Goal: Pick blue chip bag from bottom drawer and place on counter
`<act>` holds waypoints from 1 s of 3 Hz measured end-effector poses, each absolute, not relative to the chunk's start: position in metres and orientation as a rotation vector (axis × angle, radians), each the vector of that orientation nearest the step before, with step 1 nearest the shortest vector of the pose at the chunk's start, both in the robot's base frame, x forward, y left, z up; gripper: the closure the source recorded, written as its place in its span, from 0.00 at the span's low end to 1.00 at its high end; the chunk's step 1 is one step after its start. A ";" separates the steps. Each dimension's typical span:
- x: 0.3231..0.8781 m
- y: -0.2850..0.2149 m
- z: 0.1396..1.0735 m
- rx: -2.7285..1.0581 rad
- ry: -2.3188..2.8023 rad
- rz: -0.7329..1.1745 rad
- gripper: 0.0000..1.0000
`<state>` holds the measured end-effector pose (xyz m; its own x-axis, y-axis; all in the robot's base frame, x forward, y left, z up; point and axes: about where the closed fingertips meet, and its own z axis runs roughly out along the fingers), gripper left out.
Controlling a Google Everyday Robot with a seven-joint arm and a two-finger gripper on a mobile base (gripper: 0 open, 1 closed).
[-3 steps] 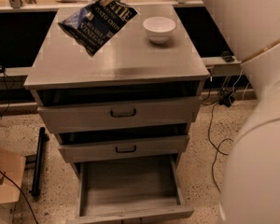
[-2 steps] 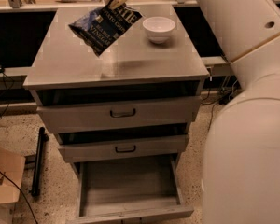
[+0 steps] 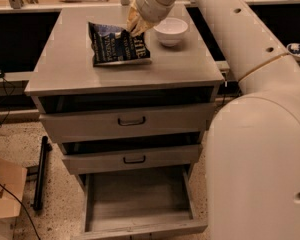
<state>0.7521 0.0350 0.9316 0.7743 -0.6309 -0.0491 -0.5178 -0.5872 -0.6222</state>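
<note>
The blue chip bag [image 3: 117,46] lies nearly flat on the grey counter [image 3: 65,71], left of the middle toward the back. My gripper [image 3: 131,30] comes down from the upper right and is opening at the bag's top right corner, which is slightly raised. The bottom drawer [image 3: 140,204] is pulled open below; its grey floor is bare.
A white bowl [image 3: 170,30] stands on the counter just right of the gripper. My white arm [image 3: 260,149] fills the right side. Two upper drawers [image 3: 131,121] show black handles. A cardboard box [image 3: 5,194] and a black bar [image 3: 40,171] lie on the floor at left.
The bag hung tilted in the air over the counter's back; my gripper has lowered it, and it now rests on the counter.
</note>
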 end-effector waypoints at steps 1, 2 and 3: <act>0.754 0.035 0.923 -2.336 0.857 -0.219 0.32; 0.754 0.035 0.922 -2.336 0.857 -0.219 0.08; 0.754 0.035 0.922 -2.336 0.857 -0.219 0.00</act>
